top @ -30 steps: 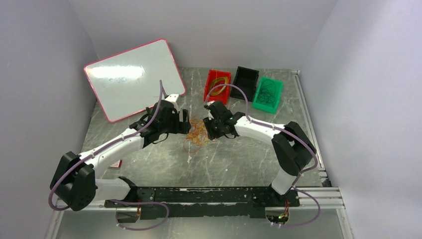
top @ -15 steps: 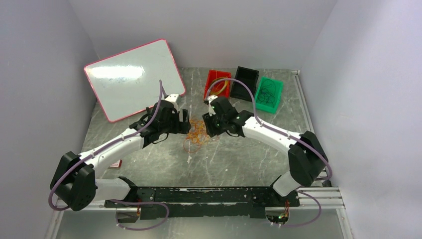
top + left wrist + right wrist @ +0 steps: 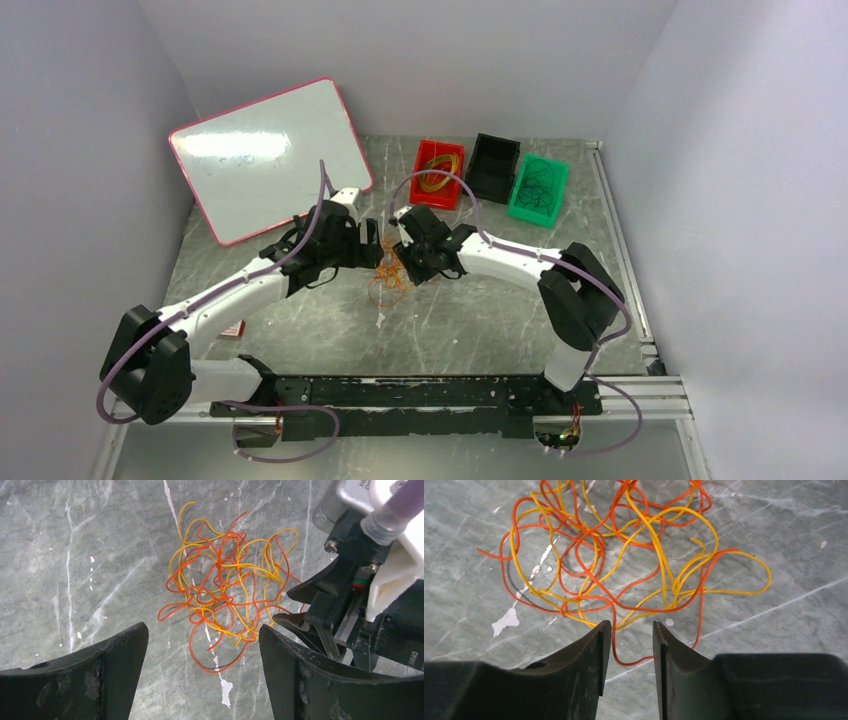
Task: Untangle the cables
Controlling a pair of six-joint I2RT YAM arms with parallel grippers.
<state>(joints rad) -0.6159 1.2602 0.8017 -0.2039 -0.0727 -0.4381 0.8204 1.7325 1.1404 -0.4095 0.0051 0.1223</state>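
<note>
Grey marbled table [image 3: 480, 320], pale walls [image 3: 400, 60]; cables [image 3: 225, 595] between left fingers [image 3: 300, 680], wide apart, and right fingers [image 3: 579, 675], slightly parted

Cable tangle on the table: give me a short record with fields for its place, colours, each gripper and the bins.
cables: one loose tangle on the table, between both grippers
colours: yellow and orange-red
left gripper: open wide, holding nothing
right gripper: jaws narrowly apart, an orange strand running between them
bins: red bin with yellow loops, black bin, green bin with dark loops
</note>
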